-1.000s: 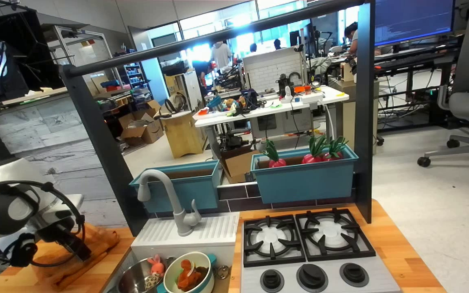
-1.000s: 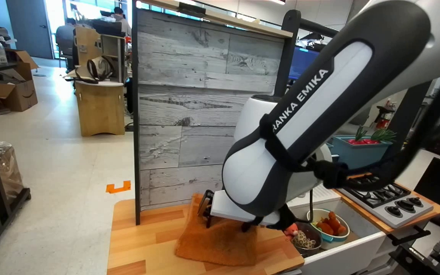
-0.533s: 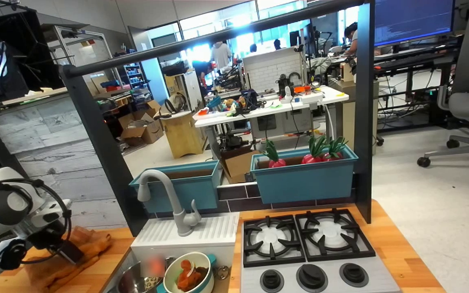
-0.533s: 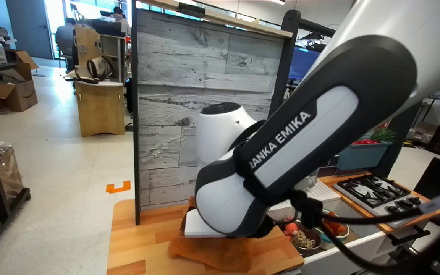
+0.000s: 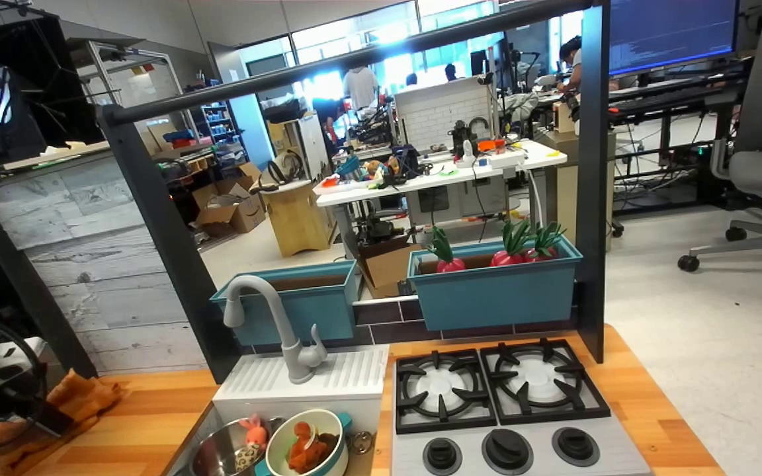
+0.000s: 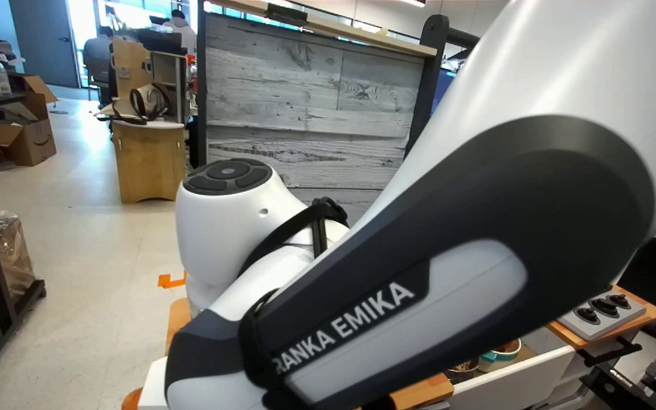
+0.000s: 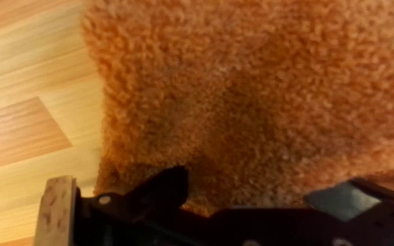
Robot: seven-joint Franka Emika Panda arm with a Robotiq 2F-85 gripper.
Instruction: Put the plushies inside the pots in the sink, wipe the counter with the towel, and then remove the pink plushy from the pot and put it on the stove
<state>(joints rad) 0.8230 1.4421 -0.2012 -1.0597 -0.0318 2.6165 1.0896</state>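
My gripper [image 7: 248, 193] is open in the wrist view, its fingers spread wide against the orange towel [image 7: 251, 95], which bunches up over the counter [image 7: 29, 75]. In an exterior view the towel [image 5: 80, 396] lies at the counter's left end, partly hidden under the gripper [image 5: 43, 420]. The pink plushy [image 5: 255, 433], a rabbit, sits in the grey metal pot [image 5: 212, 453] with a spotted plushy [image 5: 247, 456]. An orange-brown plushy [image 5: 305, 453] fills the white pot [image 5: 278, 446]. Both pots stand in the sink [image 5: 364, 413]. The stove [image 5: 500, 430] is right of it.
A grey faucet [image 5: 282, 317] rises behind the sink. Teal planters [image 5: 497, 297] hang at the back, between dark posts [image 5: 163, 244]. A grey plank panel [image 6: 305, 85] bounds the counter. The arm [image 6: 419, 296] blocks much of an exterior view.
The arm has swung left in both exterior views, nearer the camera in one of them. The towel has slid left with the gripper, baring wood near the sink. The pots look unmoved.
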